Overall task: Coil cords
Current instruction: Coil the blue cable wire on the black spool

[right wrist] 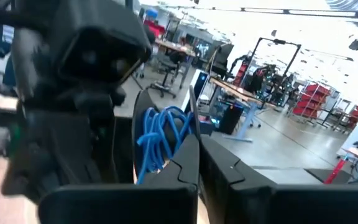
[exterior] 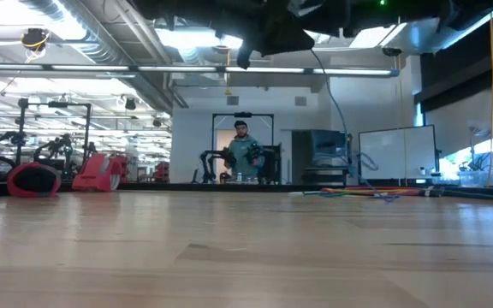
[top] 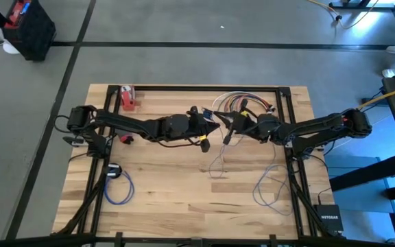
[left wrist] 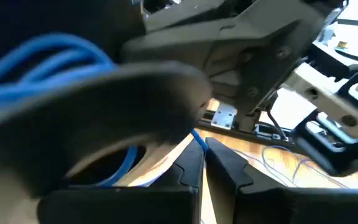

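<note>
meeting above the wooden slatted table [top: 184, 199] centre: left gripper [top: 210, 123], right gripper [top: 229, 127]. loose thin blue cords [top: 271, 189] near right edge; coiled blue cord [top: 118, 186] near left edge.

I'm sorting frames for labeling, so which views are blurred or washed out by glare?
Left wrist view: a dark out-of-focus mass fills the foreground, the blue cord smeared. Right wrist view: bright ceiling lights bleach the room behind the blue cord. Low view: the arms overhead are silhouettes against ceiling lights. High view: evenly lit; glare only in a far corner.
</note>
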Controlling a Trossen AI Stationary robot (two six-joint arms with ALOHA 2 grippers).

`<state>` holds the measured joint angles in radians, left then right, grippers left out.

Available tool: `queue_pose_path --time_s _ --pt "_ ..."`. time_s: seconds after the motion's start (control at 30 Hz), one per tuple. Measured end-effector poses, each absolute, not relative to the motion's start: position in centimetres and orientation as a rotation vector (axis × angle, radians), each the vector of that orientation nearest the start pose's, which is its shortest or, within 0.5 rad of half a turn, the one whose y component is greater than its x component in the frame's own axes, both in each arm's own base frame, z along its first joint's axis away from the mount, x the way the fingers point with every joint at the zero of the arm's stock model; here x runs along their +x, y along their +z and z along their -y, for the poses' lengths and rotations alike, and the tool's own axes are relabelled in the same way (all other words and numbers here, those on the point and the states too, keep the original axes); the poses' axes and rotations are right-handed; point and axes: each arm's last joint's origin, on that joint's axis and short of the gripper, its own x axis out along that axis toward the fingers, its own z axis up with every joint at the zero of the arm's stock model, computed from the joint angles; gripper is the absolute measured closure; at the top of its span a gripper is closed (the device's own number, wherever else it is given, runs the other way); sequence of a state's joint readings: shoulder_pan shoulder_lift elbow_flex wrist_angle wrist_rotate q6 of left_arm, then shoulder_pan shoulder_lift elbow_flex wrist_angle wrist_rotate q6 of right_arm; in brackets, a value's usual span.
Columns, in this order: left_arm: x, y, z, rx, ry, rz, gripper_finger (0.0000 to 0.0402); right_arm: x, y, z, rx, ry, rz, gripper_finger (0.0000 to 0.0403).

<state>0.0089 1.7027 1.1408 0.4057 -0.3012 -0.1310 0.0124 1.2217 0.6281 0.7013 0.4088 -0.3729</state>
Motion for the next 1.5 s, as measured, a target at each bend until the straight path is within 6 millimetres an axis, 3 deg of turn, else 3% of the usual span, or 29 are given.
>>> queue_pose_path --time_s 0.23,0.43,0.6,0.8,1.33,1.5 --pt "38.8 26.8 -1.4 -0.091 0.323 -0.166 0.0394 25.5 28.5 0.7 -0.329 -0.390 0.105 0.0395" --pt "38.7 27.0 -1.4 -0.070 0.321 -0.166 0.0394 24.0 30.0 0.7 -0.319 -0.385 0.161 0.0395" --pt "38.8 25.7 -1.4 -0.059 0.317 -0.243 0.0388 22.5 32.0 0.7 -0.292 -0.381 0.267 0.0395" --pt "38.7 26.0 -1.8 -0.061 0.329 -0.235 0.0387 21.5 32.8 0.6 -0.278 -0.343 0.309 0.0395" --pt "38.7 26.1 -0.8 -0.034 0.293 -0.232 0.0386 21.5 32.3 0.6 -0.295 -0.335 0.248 0.0395" --pt "39.4 25.1 -0.3 0.030 0.273 -0.237 0.0386 21.5 32.3 0.6 -0.295 -0.335 0.248 0.0395"
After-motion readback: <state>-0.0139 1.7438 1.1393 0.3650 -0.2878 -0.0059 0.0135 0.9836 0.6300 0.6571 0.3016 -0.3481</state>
